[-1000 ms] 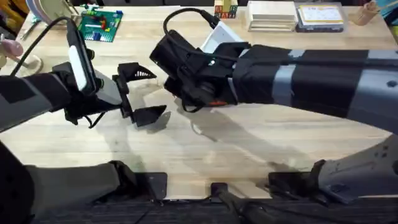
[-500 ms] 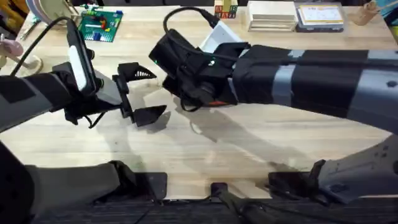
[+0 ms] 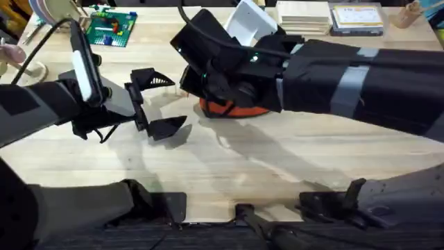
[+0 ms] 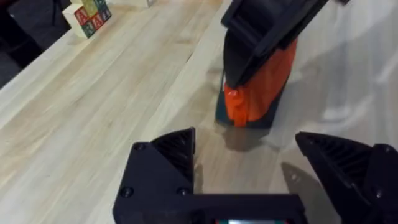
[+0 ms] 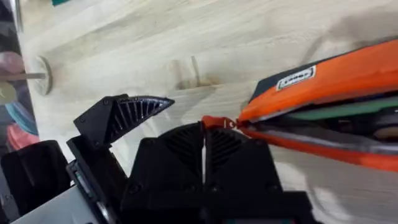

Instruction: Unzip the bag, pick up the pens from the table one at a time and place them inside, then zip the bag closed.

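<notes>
Pinching the small orange pull tab [image 5: 214, 122], the right claw [image 5: 204, 144] is closed at the end of one orange bag [image 5: 336, 81], whose zipper gapes. A label [image 5: 296, 78] on the bag is unreadable. The left claw [image 4: 249, 162] stands wide apart, empty, near the bag on the bench [image 3: 277, 160].

My left tool [image 3: 156, 103] hovers over the light wooden surface [image 3: 277, 160], its two black fingers spread wide apart with nothing between them. My right arm reaches across the middle, and its bulk covers most of the orange bag [image 3: 236, 110], of which I see a curved strip just beside my left tool. A green block board [image 3: 109, 28] lies at the far edge.
</notes>
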